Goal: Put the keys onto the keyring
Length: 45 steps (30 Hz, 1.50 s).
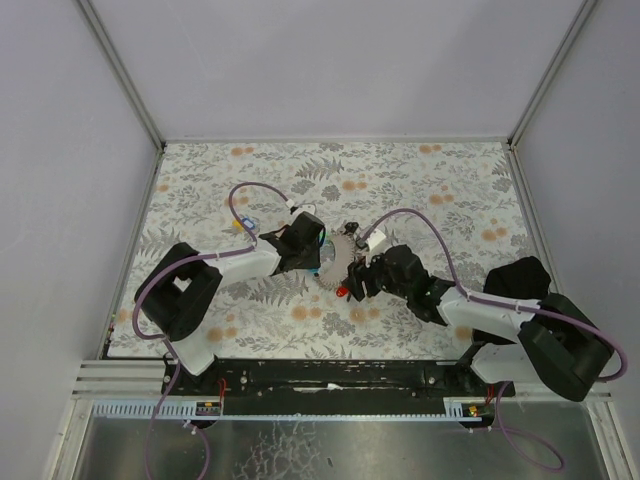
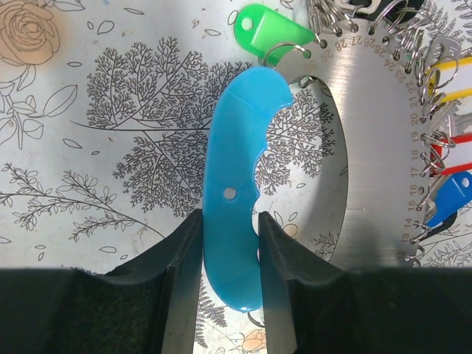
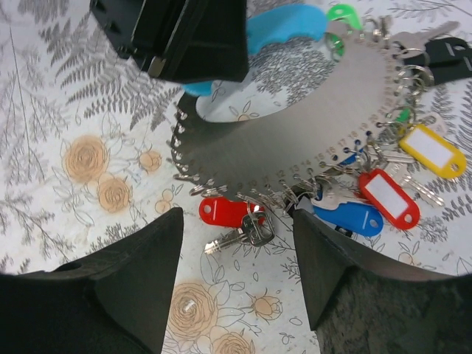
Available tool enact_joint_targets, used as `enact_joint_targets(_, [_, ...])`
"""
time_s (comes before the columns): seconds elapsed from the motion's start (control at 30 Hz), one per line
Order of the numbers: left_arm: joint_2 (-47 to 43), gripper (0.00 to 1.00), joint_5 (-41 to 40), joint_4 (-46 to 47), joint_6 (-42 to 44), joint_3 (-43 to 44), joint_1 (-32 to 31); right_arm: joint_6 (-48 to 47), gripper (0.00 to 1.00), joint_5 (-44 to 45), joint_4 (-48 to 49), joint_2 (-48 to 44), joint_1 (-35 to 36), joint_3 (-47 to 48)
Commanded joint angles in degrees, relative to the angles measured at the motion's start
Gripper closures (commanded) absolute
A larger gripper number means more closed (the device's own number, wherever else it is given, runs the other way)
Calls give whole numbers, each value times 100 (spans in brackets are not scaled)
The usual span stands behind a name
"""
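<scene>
both arms share one build: the left arm and right arm have white links and bulky black joint housings. a purple cable loops along each. the left gripper and right gripper carry matte black fingers — thick, wedge-shaped, tapering to blunt tips.

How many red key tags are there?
2. One red tag lies just below the metal disc; the other sits between the blue tag and the yellow tag. More may be hidden.
</scene>
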Motion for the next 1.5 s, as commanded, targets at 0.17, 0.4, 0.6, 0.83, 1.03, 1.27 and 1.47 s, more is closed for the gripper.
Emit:
enact_joint_targets(0.17, [-203,100,-412,-143,-709,95,-33,2381,40,1758,-329,-626,573,-72])
enact_joint_targets(0.4, [-313,100,-752,-306,-1178,18,-35,2960,50,2610,-1070,116,1169,622])
enact_joint_targets(0.6, [-436,100,-1056,-360,-1373,-107,-45,3335,55,2862,-1040,502,1428,970])
enact_joint_targets(0.83, [-381,100,-1172,-362,-1409,-138,-83,3588,61,2997,-1166,823,1504,1279])
enact_joint_targets(1.03, [-331,100,-1184,-362,-1429,-113,-117,3748,70,3139,-1190,1003,1540,1391])
enact_joint_targets(1.27, [-296,100,-1143,-365,-1422,-89,-135,3661,76,3269,-1206,1268,1544,1504])
enact_joint_targets(1.47, [-281,100,-1145,-400,-1396,-67,-138,3595,80,3270,-1283,1453,1542,1590])
